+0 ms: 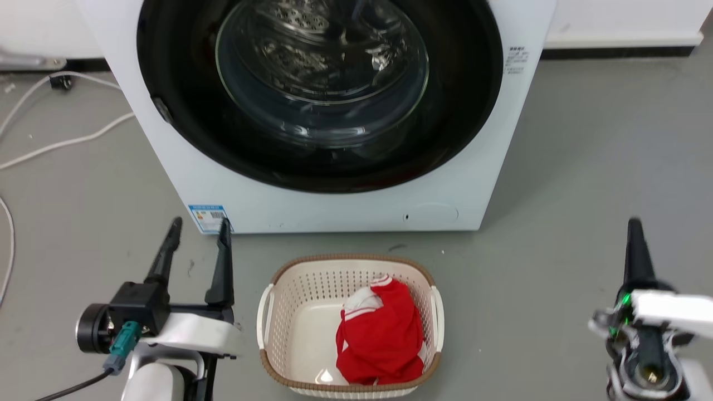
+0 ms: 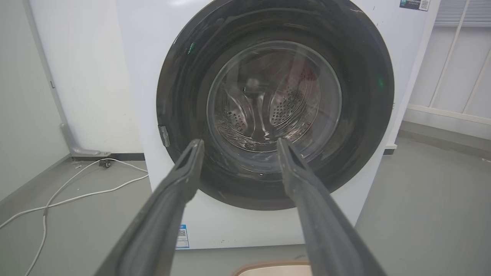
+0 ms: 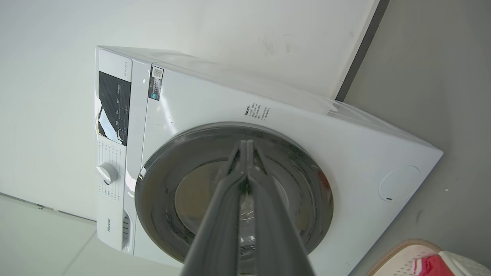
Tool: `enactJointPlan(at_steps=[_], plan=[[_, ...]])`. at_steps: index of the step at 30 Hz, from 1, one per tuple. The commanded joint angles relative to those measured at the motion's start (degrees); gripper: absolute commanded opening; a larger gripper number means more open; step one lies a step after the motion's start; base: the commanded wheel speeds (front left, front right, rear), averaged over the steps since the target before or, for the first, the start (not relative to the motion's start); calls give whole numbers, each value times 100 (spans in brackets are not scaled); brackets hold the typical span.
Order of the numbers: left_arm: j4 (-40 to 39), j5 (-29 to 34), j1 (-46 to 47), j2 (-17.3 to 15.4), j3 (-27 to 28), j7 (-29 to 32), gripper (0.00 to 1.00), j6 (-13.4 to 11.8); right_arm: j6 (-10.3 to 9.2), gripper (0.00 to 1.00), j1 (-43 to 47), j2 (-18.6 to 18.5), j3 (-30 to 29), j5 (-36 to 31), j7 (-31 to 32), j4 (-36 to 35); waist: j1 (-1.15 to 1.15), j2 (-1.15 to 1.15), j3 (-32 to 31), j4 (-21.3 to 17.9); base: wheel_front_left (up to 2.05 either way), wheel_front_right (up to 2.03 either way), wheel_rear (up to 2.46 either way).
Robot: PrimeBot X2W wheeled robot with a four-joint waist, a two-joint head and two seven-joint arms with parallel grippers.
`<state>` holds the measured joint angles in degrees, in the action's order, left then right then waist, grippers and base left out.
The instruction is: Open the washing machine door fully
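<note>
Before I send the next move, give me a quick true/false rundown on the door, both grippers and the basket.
1. The door sits shut against the washer. True.
2. The left gripper has its jaws closed. False: they stand well apart, open.
3. The right gripper has its jaws together with nothing between them. True.
4. The basket is empty. False: a red garment lies in it.
5. The left gripper is clamped on the door's edge. False: it holds nothing, and the left wrist view shows the door ahead of it, untouched.
</note>
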<state>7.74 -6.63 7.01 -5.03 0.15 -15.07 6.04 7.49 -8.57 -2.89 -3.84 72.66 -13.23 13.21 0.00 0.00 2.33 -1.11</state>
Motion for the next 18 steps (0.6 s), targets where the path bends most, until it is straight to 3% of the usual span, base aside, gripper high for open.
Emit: enactJointPlan(at_steps=[1, 8, 15, 16, 18], plan=[[-84, -41, 102, 12, 36, -15, 100, -8, 0, 0, -252, 5, -71, 386, 128, 28, 0, 0, 214, 5, 0, 0, 0], [-391, -66, 382, 56, 128, -15, 100, 14, 0, 0, -1456, -73, -683, 2262, 1020, 318, 0, 0, 840, 16, 0, 0, 0], [-583, -28, 784, 101, 157, -15, 100, 38, 0, 0, -3312, -952, -475, 2662, 1861, 1297, 0, 0, 1480, 47, 0, 0, 0], [-607, 22, 896, 103, 146, -15, 100, 42, 0, 0, -4019, -1225, -186, 2630, 2208, 1705, 0, 0, 1639, 66, 0, 0, 0], [-599, 82, 959, 89, 119, -15, 100, 49, 0, 0, -4476, -1402, 89, 2509, 2438, 2009, 0, 0, 1725, 72, 0, 0, 0]])
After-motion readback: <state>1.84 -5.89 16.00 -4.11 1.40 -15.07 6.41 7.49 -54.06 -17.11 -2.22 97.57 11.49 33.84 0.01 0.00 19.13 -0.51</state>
